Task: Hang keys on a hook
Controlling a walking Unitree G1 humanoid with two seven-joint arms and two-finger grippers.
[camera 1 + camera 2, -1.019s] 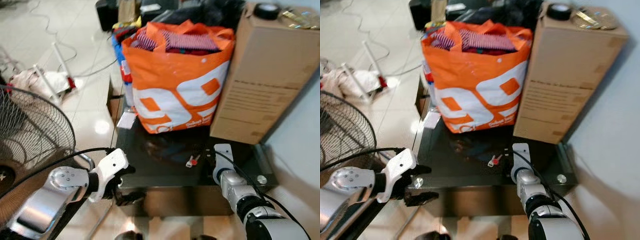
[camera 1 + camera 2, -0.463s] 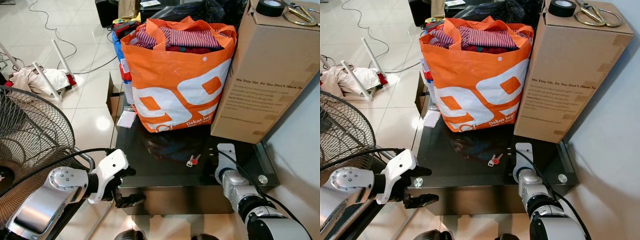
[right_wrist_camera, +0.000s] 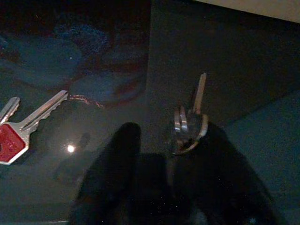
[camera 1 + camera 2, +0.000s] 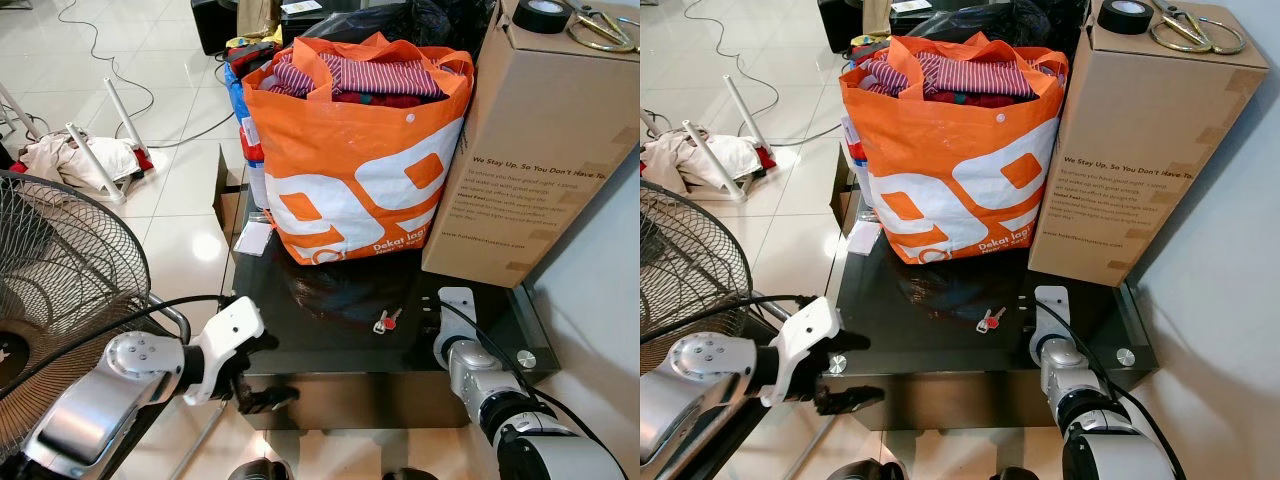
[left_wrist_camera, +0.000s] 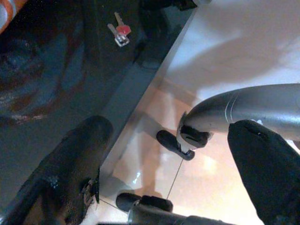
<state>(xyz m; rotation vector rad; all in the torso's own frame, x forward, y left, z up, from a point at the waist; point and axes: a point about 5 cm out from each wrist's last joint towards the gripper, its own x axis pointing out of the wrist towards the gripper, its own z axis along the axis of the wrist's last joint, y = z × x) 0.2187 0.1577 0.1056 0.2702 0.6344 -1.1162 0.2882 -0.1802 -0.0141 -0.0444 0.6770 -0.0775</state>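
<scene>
A pair of keys with a red head (image 4: pixel 386 320) lies on the black glass table (image 4: pixel 300 340), in front of the orange bag. Just right of them, low over the table, is my right gripper (image 4: pixel 428 318). In the right wrist view its dark fingers (image 3: pixel 122 178) are apart, the right one by a small silver key ring (image 3: pixel 190 126) with one key sticking out, and the red-headed keys (image 3: pixel 14 136) lie to one side. My left gripper (image 4: pixel 272 370) is open at the table's front left edge, holding nothing. One of its fingers (image 5: pixel 70 173) is over the glass.
An orange shopping bag (image 4: pixel 360 170) full of clothes and a tall cardboard box (image 4: pixel 540 150) fill the back of the table. A black tape roll (image 4: pixel 540 12) tops the box. A standing fan (image 4: pixel 60 270) is close on my left. Cloth, a rack and cables lie on the tiled floor.
The view steadied after blur a second ago. My left gripper has moved slightly along the table's front edge. The right gripper and the red-headed keys have stayed put.
</scene>
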